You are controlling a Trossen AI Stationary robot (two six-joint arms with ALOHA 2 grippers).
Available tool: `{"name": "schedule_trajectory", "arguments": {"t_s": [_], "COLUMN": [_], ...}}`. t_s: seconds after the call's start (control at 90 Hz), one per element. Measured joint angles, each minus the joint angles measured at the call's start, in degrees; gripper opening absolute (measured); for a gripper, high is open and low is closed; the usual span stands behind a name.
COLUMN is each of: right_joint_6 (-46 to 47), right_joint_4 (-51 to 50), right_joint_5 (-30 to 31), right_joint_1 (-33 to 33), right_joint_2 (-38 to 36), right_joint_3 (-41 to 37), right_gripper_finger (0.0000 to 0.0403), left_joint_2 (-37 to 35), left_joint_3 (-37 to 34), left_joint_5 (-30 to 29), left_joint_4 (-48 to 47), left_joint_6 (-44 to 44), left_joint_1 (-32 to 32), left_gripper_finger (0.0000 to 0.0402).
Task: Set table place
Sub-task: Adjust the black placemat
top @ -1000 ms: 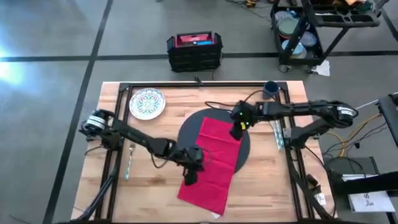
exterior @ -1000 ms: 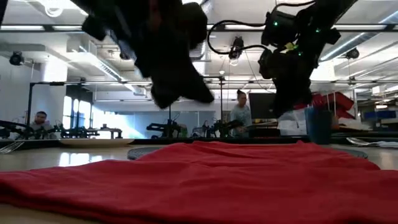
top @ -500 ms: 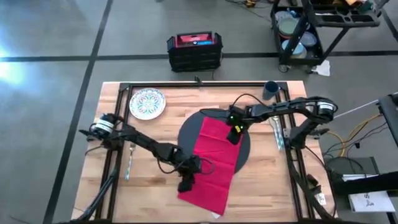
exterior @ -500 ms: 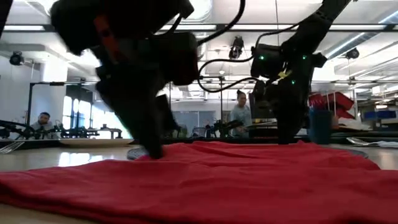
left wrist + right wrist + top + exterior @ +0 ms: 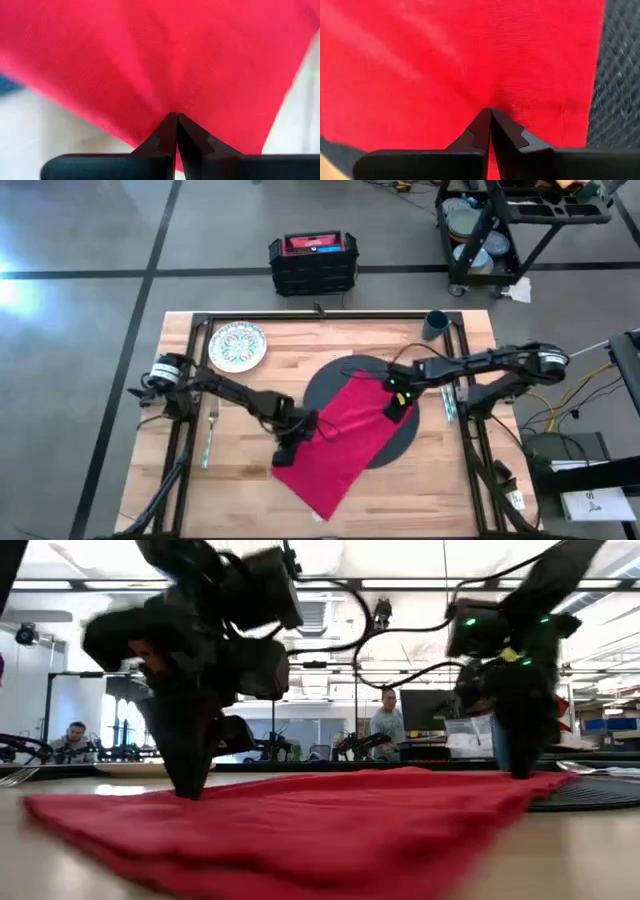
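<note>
The red napkin (image 5: 338, 448) lies flat and slantwise, its far end on the round dark grey mat (image 5: 335, 375) and its near end on the wooden table (image 5: 230, 490). My left gripper (image 5: 290, 446) stands shut on the napkin's left side, and my right gripper (image 5: 400, 404) stands shut on its far right corner, over the mat. The patterned plate (image 5: 237, 345) sits at the far left. The blue cup (image 5: 435, 324) stands at the far right. A fork (image 5: 210, 434) lies at the left, and more cutlery (image 5: 445, 395) at the right. My left gripper has its shut fingertips on the napkin near its left edge (image 5: 176, 107), coming from above and pointing down. Creases in the cloth run together at the tips. The napkin stays on the table (image 5: 190, 802). My right gripper has its shut fingertips on the napkin's far right corner (image 5: 492, 102), close to the hem, also from above. The cloth puckers at the tips. That corner lies on the mat (image 5: 590, 792).
Black rails (image 5: 320, 316) edge the table. A black and red case (image 5: 312, 262) and a cart (image 5: 500, 220) stand on the floor beyond the far edge. In the low view, people (image 5: 386, 725) show in the room behind.
Both grippers have come down onto the napkin. My left gripper has then gone toward the table's left edge, my right gripper toward the right and near edges. The napkin has slid and turned on the table: its far end has swung right, its near end left.
</note>
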Motion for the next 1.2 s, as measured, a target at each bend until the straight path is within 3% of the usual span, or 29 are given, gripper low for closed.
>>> {"name": "schedule_trajectory", "arguments": {"t_s": [0.122,0.356,0.456,0.533,0.667,0.756,0.933,1.067,1.2], "right_joint_6": [7.4,23.2,27.8,28.1,22.1,17.1,6.8,2.1,0.6], "right_joint_4": [0.7,10.3,13.6,8.6,-0.7,0.3,4.0,5.8,5.2], "right_joint_5": [0.3,4.5,10.6,16.8,17.8,15.5,9.1,4.2,1.3], "right_joint_1": [5.2,19.3,24.9,26.2,20.1,13.4,0.4,-6.0,-6.5], "right_joint_2": [-4.3,-7.0,-6.8,-7.3,-7.0,-7.0,-5.5,-1.9,1.6], "right_joint_3": [-2.4,-3.8,-2.2,0.4,2.2,1.5,1.2,1.2,1.0], "right_gripper_finger": [0.0,0.0,0.0,0.0,0.0,0.0,0.0,0.0,0.0], "left_joint_2": [-2.1,-5.6,-6.9,-9.3,-13.9,-14.3,-9.3,-3.6,0.0], "left_joint_3": [-0.2,0.2,1.8,3.2,2.6,0.9,0.4,0.4,0.5], "left_joint_5": [-3.4,-3.1,-3.0,-2.9,-4.4,-7.9,-21.5,-21.6,-18.4], "left_joint_4": [-2.9,-4.1,-4.2,-3.9,1.3,4.7,6.4,8.4,6.8], "left_joint_6": [5.0,12.4,12.2,8.5,-1.9,-6.7,-11.6,-15.2,-15.8], "left_joint_1": [5.7,19.1,23.9,24.6,17.2,9.2,-4.7,-7.9,-8.0], "left_gripper_finger": [0.0,0.0,0.0,0.0,0.0,0.0,0.0,0.0,0.0]}}
